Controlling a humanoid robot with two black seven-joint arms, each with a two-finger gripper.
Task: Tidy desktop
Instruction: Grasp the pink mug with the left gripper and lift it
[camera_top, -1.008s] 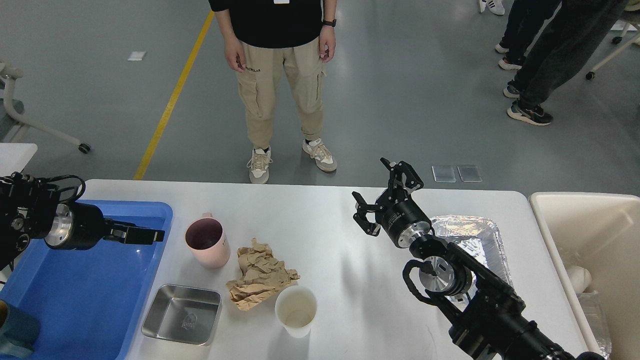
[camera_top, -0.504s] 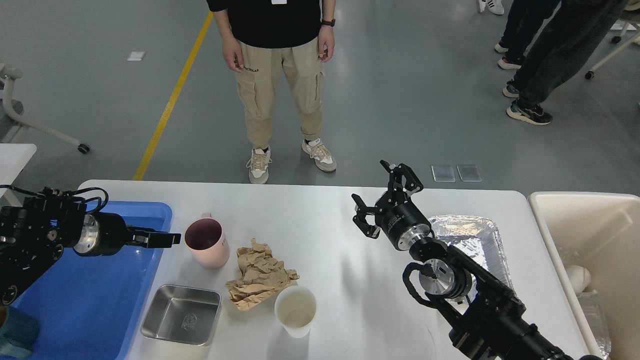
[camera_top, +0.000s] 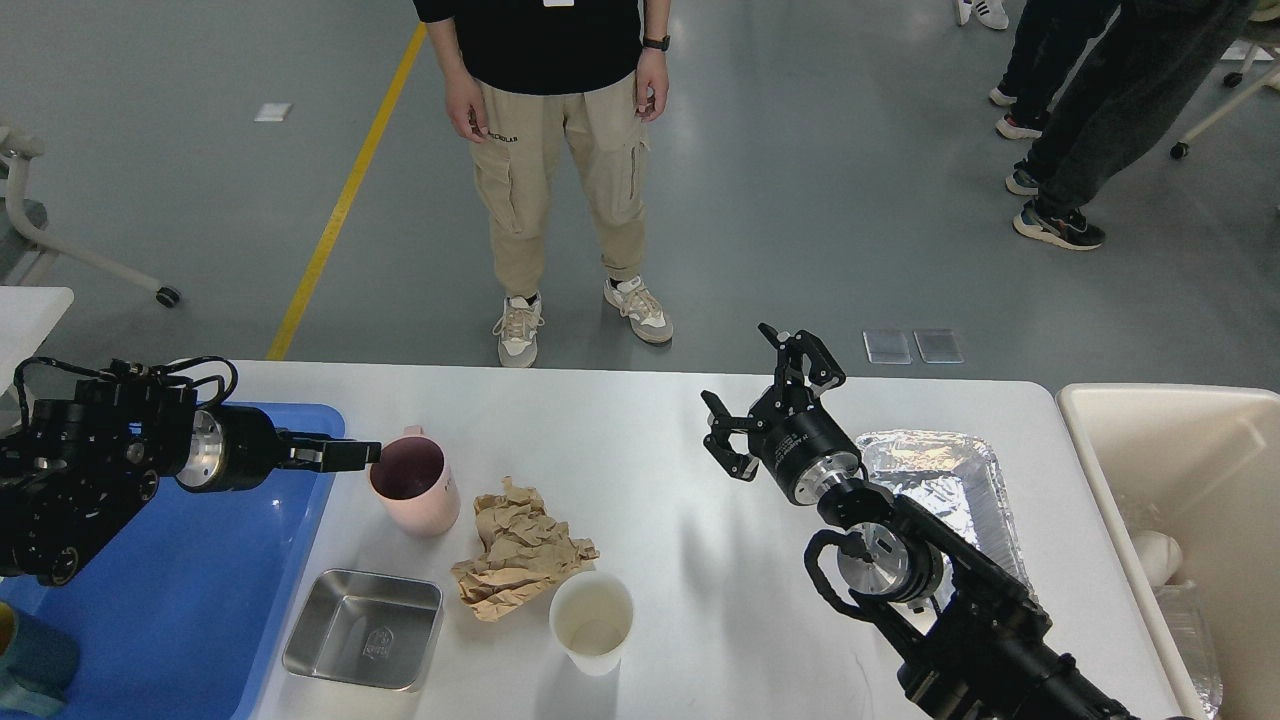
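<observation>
Left gripper (camera_top: 355, 454) has been carried right off the blue tray (camera_top: 200, 600) to the pink mug's (camera_top: 413, 486) near rim; fingers seen edge-on, opening cannot be told. Right gripper (camera_top: 770, 400) is held spread wide, empty, unmoved. Desktop (camera_top: 640, 430) remains cluttered: paper wad (camera_top: 520, 548), cup (camera_top: 591, 620), steel pan (camera_top: 365, 628). Mug pickup is judged next.
</observation>
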